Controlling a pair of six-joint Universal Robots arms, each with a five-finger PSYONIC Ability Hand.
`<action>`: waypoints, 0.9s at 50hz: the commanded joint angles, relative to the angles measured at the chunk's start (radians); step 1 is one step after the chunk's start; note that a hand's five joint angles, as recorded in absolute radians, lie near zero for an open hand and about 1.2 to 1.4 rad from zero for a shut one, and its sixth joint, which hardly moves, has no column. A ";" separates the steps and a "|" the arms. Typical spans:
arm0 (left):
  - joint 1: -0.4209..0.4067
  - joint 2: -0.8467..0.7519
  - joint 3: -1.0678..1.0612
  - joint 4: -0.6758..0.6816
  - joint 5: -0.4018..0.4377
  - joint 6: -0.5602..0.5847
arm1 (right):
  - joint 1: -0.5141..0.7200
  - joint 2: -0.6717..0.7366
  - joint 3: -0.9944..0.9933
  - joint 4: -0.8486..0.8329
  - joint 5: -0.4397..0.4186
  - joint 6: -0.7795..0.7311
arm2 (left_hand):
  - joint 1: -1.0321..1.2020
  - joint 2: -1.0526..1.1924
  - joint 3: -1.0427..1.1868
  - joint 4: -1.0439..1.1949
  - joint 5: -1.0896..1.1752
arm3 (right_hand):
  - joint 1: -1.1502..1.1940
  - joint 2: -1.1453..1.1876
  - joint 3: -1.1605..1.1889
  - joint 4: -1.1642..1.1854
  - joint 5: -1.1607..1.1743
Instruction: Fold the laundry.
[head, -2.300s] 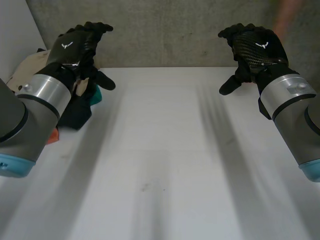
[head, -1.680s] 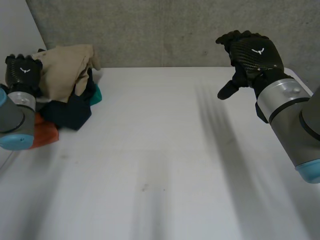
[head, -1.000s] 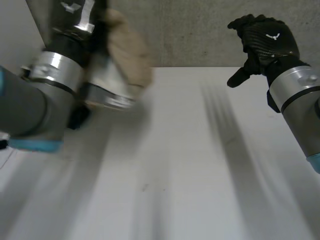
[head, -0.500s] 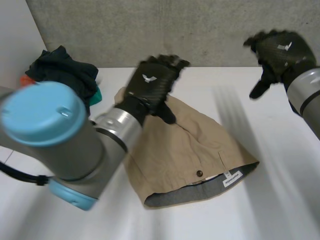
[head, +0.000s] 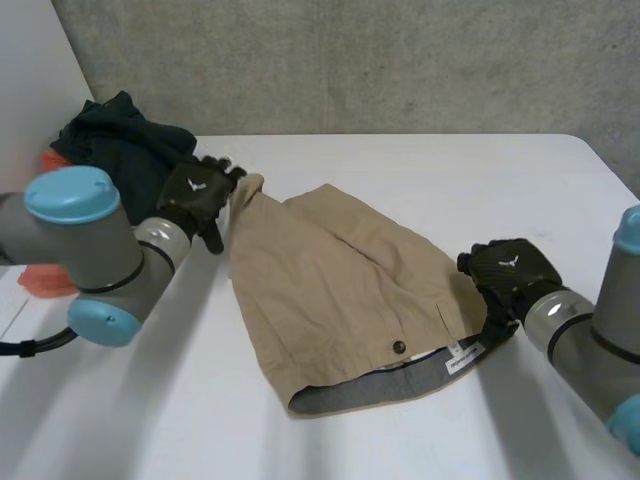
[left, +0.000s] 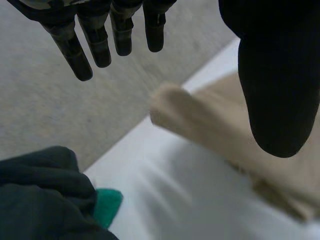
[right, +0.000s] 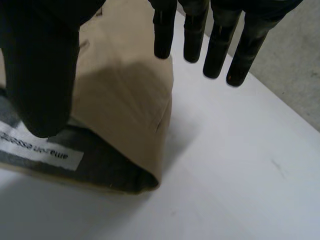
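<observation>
Fingers straight and spread, thumb apart, the left hand holds nothing just beside the far leg corner of the tan shorts. The right hand, equally spread and empty, hovers at the waistband end. The tan shorts lie on the tabletop, long axis running diagonally between the hands, each nearest its own end.

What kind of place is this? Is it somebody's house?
Probably a robot lab or workshop, not a home: a plain white table, a rough grey wall behind it, and the robot's left hand and right hand at tan shorts near a pile of clothes.
</observation>
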 joint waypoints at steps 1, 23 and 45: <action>-0.004 -0.105 0.068 0.005 0.048 0.092 | -0.009 0.090 -0.009 -0.092 0.000 0.000 | 0.042 0.042 0.035 0.043 0.025 | 0.314 0.266 0.265 0.267 0.270; -0.078 0.054 -0.048 -0.018 -0.054 0.129 | -0.022 0.139 -0.213 -0.197 0.001 -0.063 | 1.196 1.196 1.189 1.196 1.178 | 1.097 1.049 1.048 1.050 1.053; -0.361 0.308 -0.351 -0.043 -0.312 -0.009 | 0.025 0.535 -0.729 -0.425 -0.080 -0.106 | 0.252 0.252 0.245 0.252 0.234 | 0.192 0.143 0.142 0.144 0.148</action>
